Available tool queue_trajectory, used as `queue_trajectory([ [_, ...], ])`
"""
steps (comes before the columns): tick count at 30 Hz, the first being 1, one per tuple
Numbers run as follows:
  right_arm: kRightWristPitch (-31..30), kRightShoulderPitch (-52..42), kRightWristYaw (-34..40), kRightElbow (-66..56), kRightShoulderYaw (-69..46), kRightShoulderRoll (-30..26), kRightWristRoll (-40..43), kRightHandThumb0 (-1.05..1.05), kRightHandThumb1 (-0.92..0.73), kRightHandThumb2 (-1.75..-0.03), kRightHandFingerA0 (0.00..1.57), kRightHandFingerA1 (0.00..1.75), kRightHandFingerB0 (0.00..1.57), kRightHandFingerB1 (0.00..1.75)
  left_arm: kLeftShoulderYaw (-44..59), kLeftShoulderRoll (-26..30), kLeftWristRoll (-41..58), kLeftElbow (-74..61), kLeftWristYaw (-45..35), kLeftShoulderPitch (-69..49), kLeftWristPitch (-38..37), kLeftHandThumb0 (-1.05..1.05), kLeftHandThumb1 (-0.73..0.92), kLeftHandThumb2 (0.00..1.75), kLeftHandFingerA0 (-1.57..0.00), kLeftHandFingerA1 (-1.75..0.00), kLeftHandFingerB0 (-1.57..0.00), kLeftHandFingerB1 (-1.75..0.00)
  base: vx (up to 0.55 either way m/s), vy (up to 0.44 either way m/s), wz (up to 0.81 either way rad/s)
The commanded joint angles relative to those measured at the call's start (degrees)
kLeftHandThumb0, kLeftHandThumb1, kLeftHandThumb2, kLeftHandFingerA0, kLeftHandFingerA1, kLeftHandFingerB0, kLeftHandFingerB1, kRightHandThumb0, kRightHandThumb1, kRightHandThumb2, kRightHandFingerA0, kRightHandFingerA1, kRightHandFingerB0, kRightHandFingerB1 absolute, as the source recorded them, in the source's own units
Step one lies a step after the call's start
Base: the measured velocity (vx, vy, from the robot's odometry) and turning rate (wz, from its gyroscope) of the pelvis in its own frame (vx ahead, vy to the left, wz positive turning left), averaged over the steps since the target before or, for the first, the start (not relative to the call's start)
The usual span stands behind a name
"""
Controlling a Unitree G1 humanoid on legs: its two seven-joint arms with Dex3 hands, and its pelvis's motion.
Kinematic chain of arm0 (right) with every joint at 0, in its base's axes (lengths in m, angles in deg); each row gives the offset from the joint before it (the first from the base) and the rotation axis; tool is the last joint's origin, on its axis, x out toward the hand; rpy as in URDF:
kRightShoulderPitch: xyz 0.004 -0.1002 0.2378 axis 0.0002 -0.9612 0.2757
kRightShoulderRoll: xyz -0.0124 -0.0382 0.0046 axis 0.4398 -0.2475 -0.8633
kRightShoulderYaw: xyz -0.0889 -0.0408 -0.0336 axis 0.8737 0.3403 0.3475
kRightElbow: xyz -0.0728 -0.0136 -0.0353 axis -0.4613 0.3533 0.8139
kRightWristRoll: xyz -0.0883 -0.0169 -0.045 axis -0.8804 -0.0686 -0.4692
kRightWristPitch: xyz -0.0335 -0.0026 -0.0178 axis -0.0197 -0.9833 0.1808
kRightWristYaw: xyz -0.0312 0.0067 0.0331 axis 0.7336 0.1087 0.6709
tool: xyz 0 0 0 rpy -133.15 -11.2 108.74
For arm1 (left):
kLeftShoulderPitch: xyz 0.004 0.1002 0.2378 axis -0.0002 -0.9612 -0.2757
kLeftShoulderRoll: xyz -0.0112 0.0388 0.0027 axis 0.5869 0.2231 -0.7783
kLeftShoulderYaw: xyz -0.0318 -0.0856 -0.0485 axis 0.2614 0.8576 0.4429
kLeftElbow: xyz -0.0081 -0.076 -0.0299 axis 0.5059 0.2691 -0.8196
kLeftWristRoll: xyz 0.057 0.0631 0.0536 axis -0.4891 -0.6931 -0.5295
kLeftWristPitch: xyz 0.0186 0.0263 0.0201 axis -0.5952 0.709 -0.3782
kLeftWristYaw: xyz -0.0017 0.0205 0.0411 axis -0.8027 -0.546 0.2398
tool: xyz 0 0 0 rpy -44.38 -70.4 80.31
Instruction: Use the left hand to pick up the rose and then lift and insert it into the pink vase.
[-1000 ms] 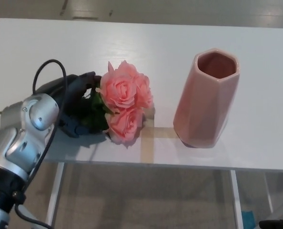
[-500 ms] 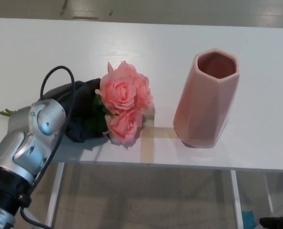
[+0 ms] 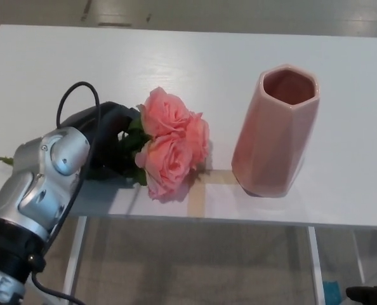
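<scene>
Since the earlier frame the rose (image 3: 169, 143) has rolled a little: its pink blooms now tilt toward the near edge and sit slightly closer to the vase (image 3: 274, 130). It lies on the white table (image 3: 195, 57), blooms to the right, green leaves tucked against the left hand (image 3: 109, 140). The black fingers are curled around the stem just behind the blooms, holding it. The pink vase stands upright, apart from the flowers, mouth open. A strip of tape (image 3: 198, 187) lies between them near the table's front edge.
</scene>
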Motion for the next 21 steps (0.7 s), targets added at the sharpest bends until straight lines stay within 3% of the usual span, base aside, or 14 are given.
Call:
queue_trajectory([
  [1,-0.24,-0.28,-0.71,0.14,0.01,-0.61,-0.18,-0.28,-0.57,-0.57,0.60,0.48,0.52,0.43,1.35,-0.05,0.13,-0.03,2.44,-0.61,-2.29,-0.18,0.76,0.64,-0.75,-1.36,-0.83,-0.72,0.00,0.000,0.00],
  [4,-0.23,-0.27,-0.80,0.16,0.07,-0.65,-0.22,-0.28,-0.57,-0.57,0.60,0.48,0.52,0.43,1.79,-0.09,0.30,0.25,2.86,-0.61,-3.13,-0.18,0.76,0.64,-0.75,-1.36,-0.83,-0.72,0.00,0.000,0.00],
  [5,-0.32,-0.15,-0.69,0.19,0.28,-0.73,-0.46,-0.28,-0.57,-0.57,0.62,0.48,0.53,0.43,3.00,-0.11,0.86,0.35,4.48,-0.29,-4.37,-0.19,0.77,0.63,-0.70,-1.41,-0.78,-0.88,0.00,0.000,0.00],
  [9,-0.56,0.09,-0.53,0.34,0.56,-0.93,-0.70,-0.28,-0.58,-0.57,0.63,0.48,0.53,0.43,7.73,-1.67,3.47,1.41,9.33,1.30,-7.60,-0.19,0.77,0.65,-0.68,-1.47,-0.78,-0.93,0.00,0.000,0.00],
  [17,-0.45,-0.20,-0.89,0.17,0.59,-0.97,-0.60,-0.28,-0.58,-0.56,0.65,0.49,0.54,0.43,14.92,-4.79,6.64,-0.81,9.73,4.72,-5.25,-0.19,0.80,0.63,-0.75,-1.39,-0.78,-0.95,0.00,0.000,0.00],
  [21,-0.36,-0.23,-0.59,0.28,0.89,-1.13,-0.83,-0.28,-0.58,-0.56,0.66,0.49,0.55,0.43,19.38,-6.39,10.58,-2.07,9.47,9.16,-4.63,-0.18,0.82,0.64,-0.82,-1.39,-0.72,-1.06,0.00,0.000,0.00],
])
